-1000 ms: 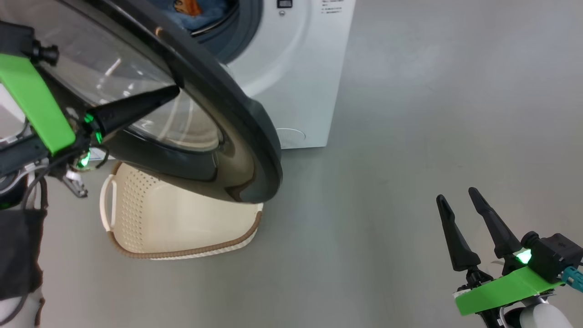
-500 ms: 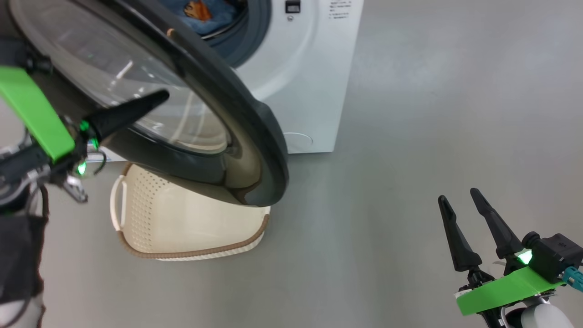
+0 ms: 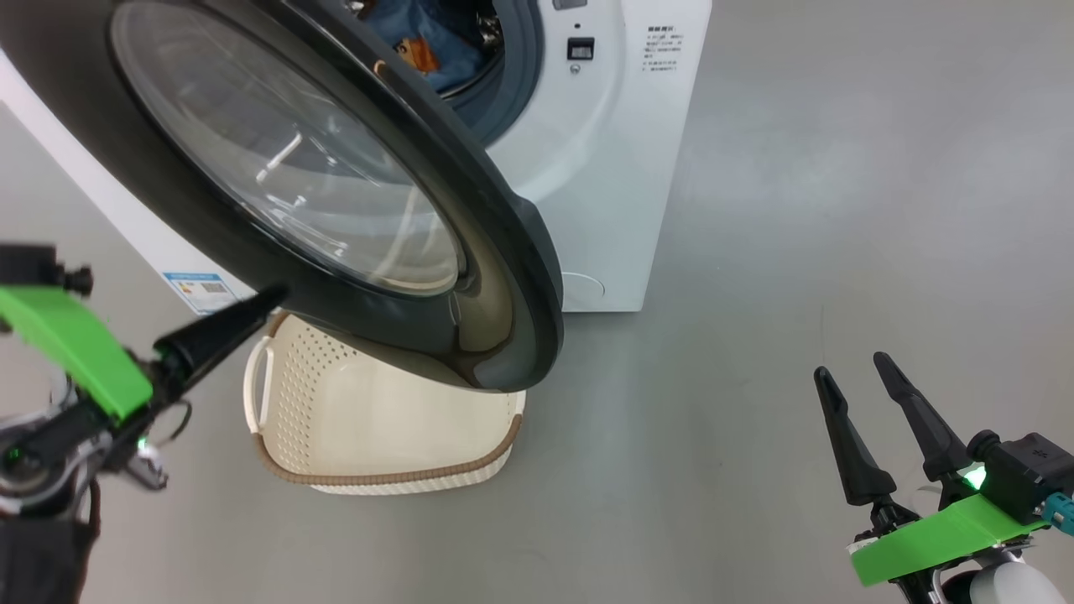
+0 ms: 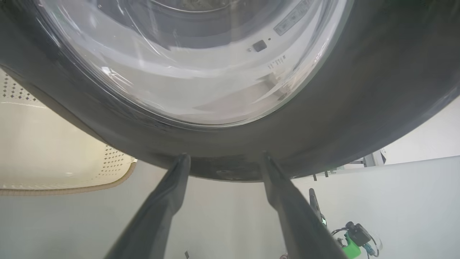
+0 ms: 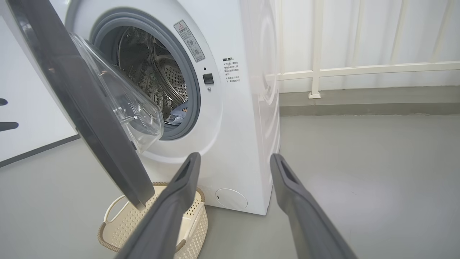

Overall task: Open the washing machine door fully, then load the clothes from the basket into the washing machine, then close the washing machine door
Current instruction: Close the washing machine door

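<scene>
The washing machine (image 3: pixel 604 168) stands white at the top, its black door (image 3: pixel 285 184) swung partly open with its outer face toward me. Blue clothes with an orange print (image 3: pixel 428 42) lie in the drum, and a pale bit of cloth (image 5: pixel 178 113) shows at the gasket. Half under the door, the cream basket (image 3: pixel 377 482) sits on the floor, and its visible part looks empty. My left gripper (image 3: pixel 267 300) is open, its tips at the lower outer rim of the door (image 4: pixel 201 72); contact is unclear. My right gripper (image 3: pixel 849 365) hangs open and empty at the lower right, far from the machine.
A blue label sticker (image 3: pixel 205 287) and a round filter cap (image 3: pixel 583 285) sit low on the washer. Grey floor (image 3: pixel 797 210) stretches to the right. A white railing (image 5: pixel 359 68) and a low ledge stand behind the machine.
The head camera has shifted, sliding the whole scene right and down. My left gripper has dropped from in front of the glass to the door's lower rim. The right gripper has stayed put.
</scene>
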Controlling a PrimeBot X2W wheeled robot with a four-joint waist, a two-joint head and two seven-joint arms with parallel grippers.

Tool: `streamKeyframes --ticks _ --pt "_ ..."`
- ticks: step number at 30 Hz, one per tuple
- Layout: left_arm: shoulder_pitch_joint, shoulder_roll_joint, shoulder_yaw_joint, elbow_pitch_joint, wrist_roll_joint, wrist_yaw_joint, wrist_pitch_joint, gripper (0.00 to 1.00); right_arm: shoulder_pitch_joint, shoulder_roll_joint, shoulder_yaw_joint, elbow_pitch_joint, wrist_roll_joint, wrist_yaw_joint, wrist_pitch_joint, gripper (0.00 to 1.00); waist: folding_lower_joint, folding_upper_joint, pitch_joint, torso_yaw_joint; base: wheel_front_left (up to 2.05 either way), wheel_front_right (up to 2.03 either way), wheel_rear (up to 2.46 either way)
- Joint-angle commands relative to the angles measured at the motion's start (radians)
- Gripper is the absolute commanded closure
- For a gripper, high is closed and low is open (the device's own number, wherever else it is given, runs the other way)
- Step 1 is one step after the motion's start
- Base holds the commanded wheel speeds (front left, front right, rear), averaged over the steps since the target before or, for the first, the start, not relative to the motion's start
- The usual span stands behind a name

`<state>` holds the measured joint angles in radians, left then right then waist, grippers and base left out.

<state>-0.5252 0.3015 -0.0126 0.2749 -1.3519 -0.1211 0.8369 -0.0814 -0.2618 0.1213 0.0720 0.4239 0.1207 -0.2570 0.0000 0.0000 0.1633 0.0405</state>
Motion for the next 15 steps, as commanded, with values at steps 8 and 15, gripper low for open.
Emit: streamKeyframes --ticks 8,15 --pt "0.126 0.075 0.041 -0.033 0.008 -0.009 -0.119 0.00 0.021 -0.029 0.010 -0.022 0.003 0.010 -0.005 0.00 0.0000 0.0000 -0.016 -0.005 0.00 0.00 0.00" --pt "0.230 0.092 0.011 -0.037 0.012 -0.009 -0.253 0.00 0.033 -0.035 -0.008 -0.015 0.006 0.010 -0.005 0.00 0.0000 0.0000 -0.016 -0.022 0.00 0.00 0.00"
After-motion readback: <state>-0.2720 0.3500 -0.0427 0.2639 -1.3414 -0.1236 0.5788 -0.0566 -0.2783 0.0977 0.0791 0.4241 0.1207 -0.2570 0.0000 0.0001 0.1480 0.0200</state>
